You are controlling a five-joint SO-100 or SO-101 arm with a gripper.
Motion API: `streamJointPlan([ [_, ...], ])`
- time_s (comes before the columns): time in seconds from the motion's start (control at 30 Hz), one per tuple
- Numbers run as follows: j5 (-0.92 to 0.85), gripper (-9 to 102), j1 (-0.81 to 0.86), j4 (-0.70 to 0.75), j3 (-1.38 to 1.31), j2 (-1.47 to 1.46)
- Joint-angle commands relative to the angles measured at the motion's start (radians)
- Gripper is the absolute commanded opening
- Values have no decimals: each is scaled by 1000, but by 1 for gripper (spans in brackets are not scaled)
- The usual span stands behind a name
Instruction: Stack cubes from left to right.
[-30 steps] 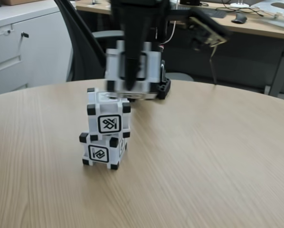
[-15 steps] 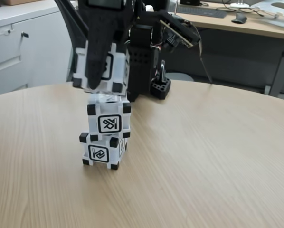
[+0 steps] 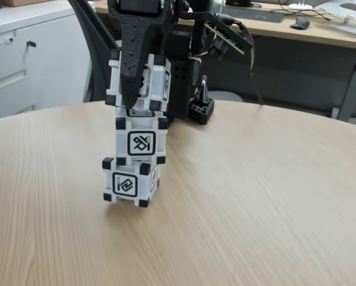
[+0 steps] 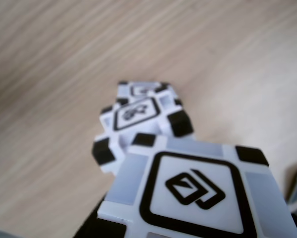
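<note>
Three white cubes with black corners stand one above another on the wooden table [image 3: 255,196] in the fixed view. The bottom cube [image 3: 130,182] rests on the table and the middle cube [image 3: 141,142] sits on it, offset slightly to the right. My gripper [image 3: 137,89] is shut on the top cube [image 3: 153,82], which touches the middle cube's top, with one black finger [image 3: 132,65] across its front face. The wrist view looks down past the held cube [image 4: 188,193] to the middle cube [image 4: 144,115] and the bottom cube [image 4: 138,89] beneath it.
The arm's black base [image 3: 184,83] and a small black holder [image 3: 202,109] stand behind the stack at the table's far edge. A white cabinet [image 3: 23,59] and an office desk [image 3: 309,30] lie beyond. Bare tabletop spreads to the right and front.
The held cube has moved left onto the middle cube. The middle cube has shifted slightly to the right and turned a little.
</note>
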Motion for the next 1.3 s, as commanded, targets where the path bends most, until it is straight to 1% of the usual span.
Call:
streamJointPlan([
  [0.0, 2, 0, 2, 3, -25, 11],
  [0.17, 2, 0, 2, 8, -25, 11],
  [0.2, 0, 2, 2, 8, -25, 8],
  [0.3, -5, 10, 2, 5, -23, 2],
  [0.4, -6, 15, 2, -2, -23, 2],
  [0.57, -9, 33, 2, -2, -23, -2],
  [0.63, -9, 38, 2, -2, -21, -2],
  [0.77, -15, 41, 2, -2, -17, 2],
  [1.0, -21, 43, 2, -3, -21, 11],
  [1.17, -23, 49, -2, -5, -23, 14],
  [1.27, -18, 50, -37, -5, -23, 21],
])
